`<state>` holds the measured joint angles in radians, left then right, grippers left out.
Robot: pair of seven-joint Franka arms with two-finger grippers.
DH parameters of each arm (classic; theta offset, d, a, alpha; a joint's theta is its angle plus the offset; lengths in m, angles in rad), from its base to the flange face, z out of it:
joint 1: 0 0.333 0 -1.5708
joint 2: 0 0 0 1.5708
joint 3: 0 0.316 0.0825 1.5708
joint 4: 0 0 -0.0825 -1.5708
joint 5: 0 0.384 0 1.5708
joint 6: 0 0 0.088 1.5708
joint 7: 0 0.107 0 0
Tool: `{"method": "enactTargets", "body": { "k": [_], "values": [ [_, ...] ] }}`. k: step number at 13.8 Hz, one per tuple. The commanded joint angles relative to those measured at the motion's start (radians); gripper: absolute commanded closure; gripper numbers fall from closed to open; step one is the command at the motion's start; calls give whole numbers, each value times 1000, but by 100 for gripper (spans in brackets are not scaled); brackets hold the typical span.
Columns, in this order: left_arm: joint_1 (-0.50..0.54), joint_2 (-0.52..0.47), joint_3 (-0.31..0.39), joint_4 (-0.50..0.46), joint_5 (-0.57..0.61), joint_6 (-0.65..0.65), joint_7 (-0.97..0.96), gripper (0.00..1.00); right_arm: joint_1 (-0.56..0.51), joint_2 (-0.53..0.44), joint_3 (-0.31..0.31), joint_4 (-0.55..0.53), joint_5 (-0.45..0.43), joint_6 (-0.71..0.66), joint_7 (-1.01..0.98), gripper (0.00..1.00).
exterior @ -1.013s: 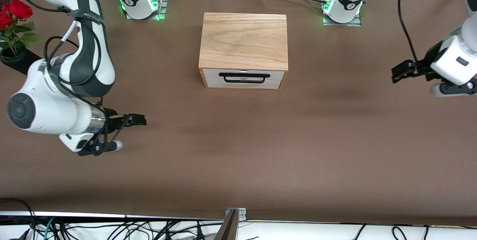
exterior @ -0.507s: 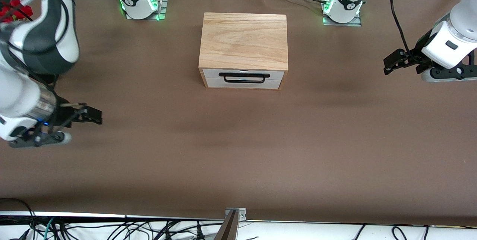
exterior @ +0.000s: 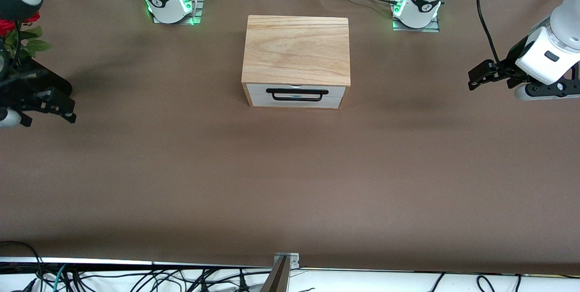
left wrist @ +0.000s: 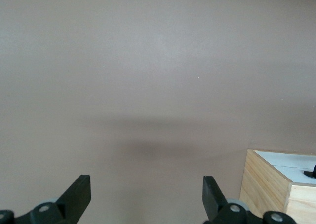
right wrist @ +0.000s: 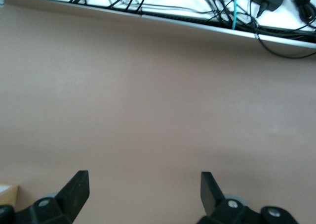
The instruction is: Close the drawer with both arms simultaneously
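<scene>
The drawer sits pushed into the light wooden box, its white front level with the box's front and its black bar handle facing the front camera. Its floor is hidden. My left gripper is open and empty, up over the table at the left arm's end, well apart from the box. In the left wrist view its gripper is open, with a box corner in view. My right gripper is open and empty at the right arm's end; it is also open in the right wrist view.
Red roses in a black vase stand close to my right gripper. Both arm bases stand at the table's back. A metal bracket and cables lie along the table's near edge.
My right arm has swung away from the table's middle to its own end, beside the roses. My left gripper shifted slightly. The drawer and box have not moved.
</scene>
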<state>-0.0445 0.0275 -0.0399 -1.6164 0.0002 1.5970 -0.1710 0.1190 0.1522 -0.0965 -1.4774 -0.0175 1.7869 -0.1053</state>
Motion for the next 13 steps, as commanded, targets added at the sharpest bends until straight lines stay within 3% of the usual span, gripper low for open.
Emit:
{"method": "enactTargets", "body": {
  "k": [1,13],
  "values": [
    [-5,-12,5,-7,-6,-9,10,0,-22,-60,49,-83,-7,-18,47,0],
    [-6,-12,3,-7,-6,-9,8,0,-15,-16,51,-46,-9,-44,107,0]
  ]
}}
